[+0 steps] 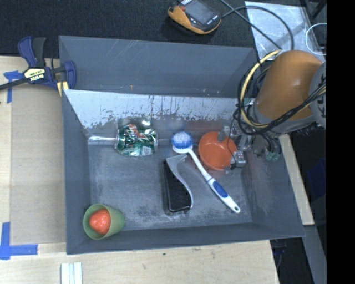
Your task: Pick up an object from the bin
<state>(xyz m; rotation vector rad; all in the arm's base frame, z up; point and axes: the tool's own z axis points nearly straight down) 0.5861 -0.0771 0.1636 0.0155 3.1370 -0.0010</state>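
Bowl (213, 152), orange and round, sits at the right end of the bin's floor, near the back wall. Your gripper (237, 152) is down at the bowl's right edge, touching it or just beside it. You cannot tell from this angle how far the gripper is open or whether it has hold of anything. Above it, the arm's orange cover (285, 83) and loops of black cable hang over the bin's right wall.

The bin (75, 166) is grey metal with sloping walls. Its floor is scuffed and dull, paler in worn patches. The back wall carries a band of scratches and dark reddish streaks running downward.

A brush (208, 177) lies just left of the bowl. Its blue-and-white head is beside the bowl, and its white handle runs toward the front right. A flat black thing (177, 191) lies left of the handle, near the middle of the floor. A crushed green can (136, 140) rests against the back wall, well left of the bowl. A green cup (117, 221) lies in the front left corner with a red ball (100, 221) inside it.

Behind the bin, on a dark surface, lies an orange-and-black handheld device (195, 16) with a cable.
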